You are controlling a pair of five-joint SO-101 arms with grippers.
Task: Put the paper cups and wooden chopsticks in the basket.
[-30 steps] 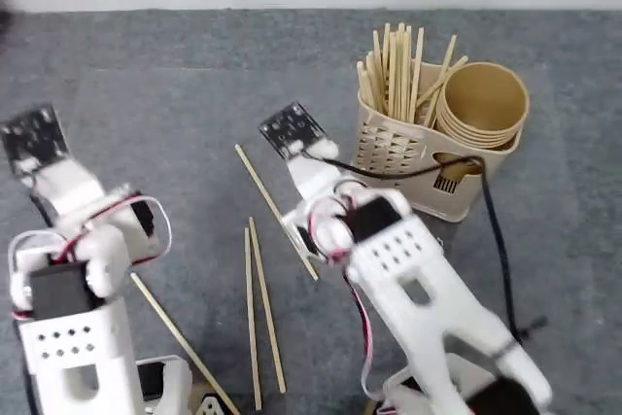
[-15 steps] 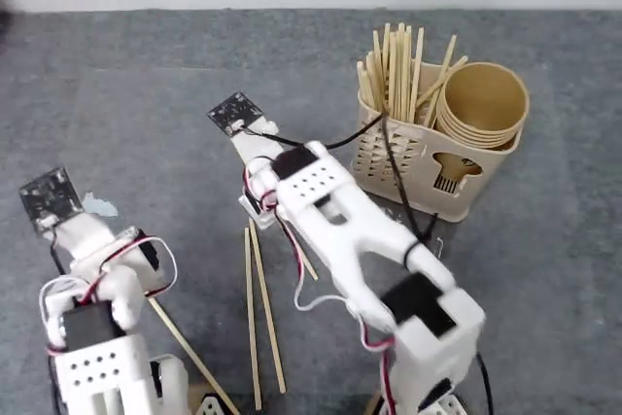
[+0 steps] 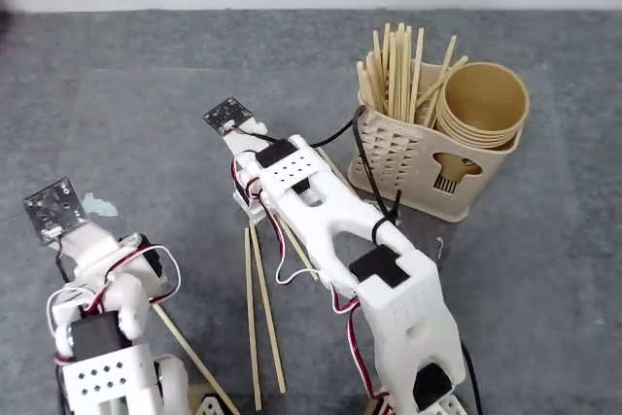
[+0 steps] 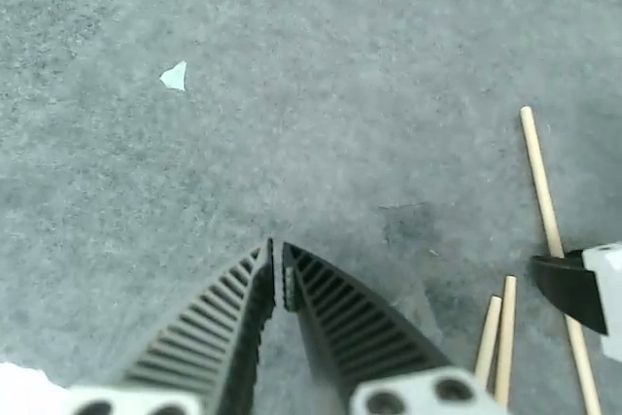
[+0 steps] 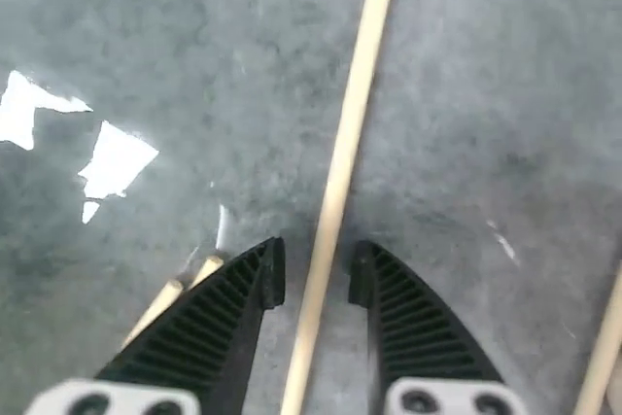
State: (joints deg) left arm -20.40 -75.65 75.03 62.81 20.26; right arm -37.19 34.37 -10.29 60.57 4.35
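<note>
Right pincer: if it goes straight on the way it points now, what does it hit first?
Likely the chopstick lying between the open jaws of the right pincer, then the grey mat under it. Depth is unclear.

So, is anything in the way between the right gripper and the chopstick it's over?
Nothing visible. The right gripper is open with the chopstick lying on the grey mat directly between its fingers. Two other chopstick ends lie beside one finger, outside the gap.
</note>
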